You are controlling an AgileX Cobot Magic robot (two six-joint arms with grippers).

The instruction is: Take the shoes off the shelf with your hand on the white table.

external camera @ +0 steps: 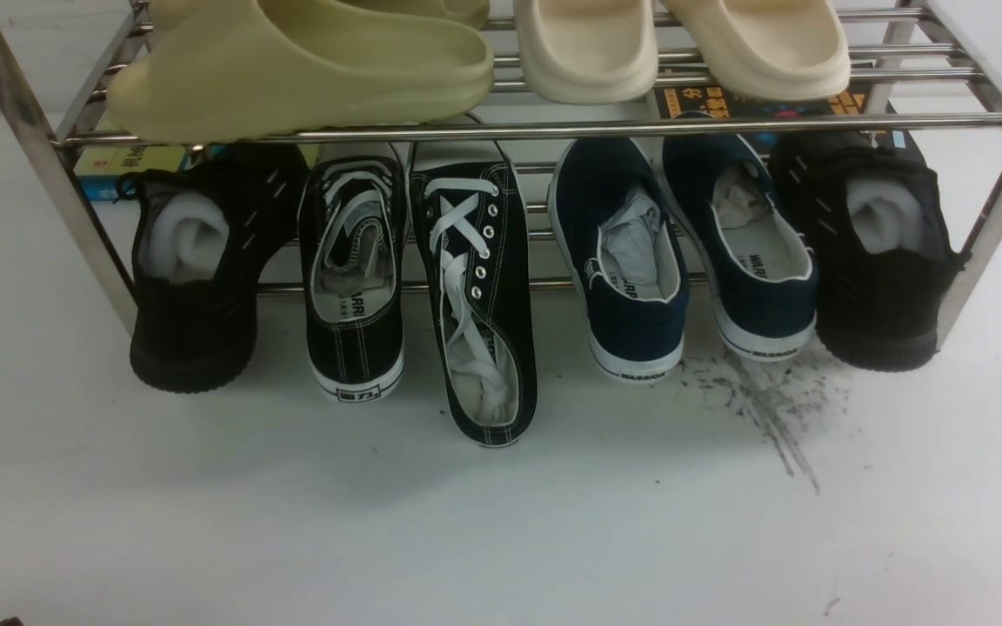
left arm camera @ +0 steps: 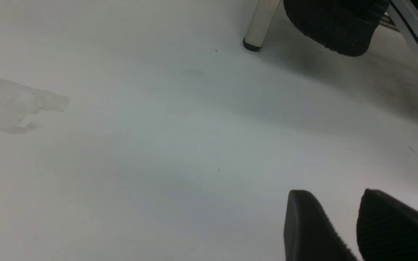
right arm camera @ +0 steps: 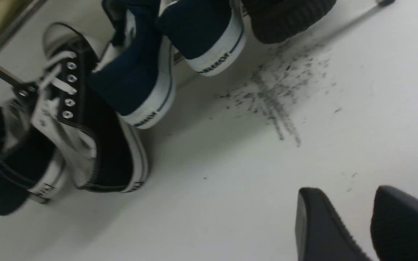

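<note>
The two navy slip-on shoes (external camera: 627, 261) (external camera: 758, 252) sit side by side on the lower tier of the chrome shelf (external camera: 553, 130), heels toward me and overhanging the white table (external camera: 501, 522). Both have crumpled paper inside. They also show in the right wrist view (right arm camera: 132, 76) (right arm camera: 201, 32). My right gripper (right arm camera: 345, 190) hovers low over the table in front of them, near the grey scuff marks (right arm camera: 274, 90), jaws a little apart and empty. My left gripper (left arm camera: 334, 194) is low over bare table near the shelf's left leg (left arm camera: 259, 25), jaws a little apart and empty.
Black lace-up sneakers (external camera: 353, 269) (external camera: 479, 296) sit left of the navy pair, one tipped heel-down. All-black knit sneakers (external camera: 197, 269) (external camera: 875, 252) sit at both ends. Yellow-green slides (external camera: 292, 69) and cream slides (external camera: 588, 43) lie on the top tier.
</note>
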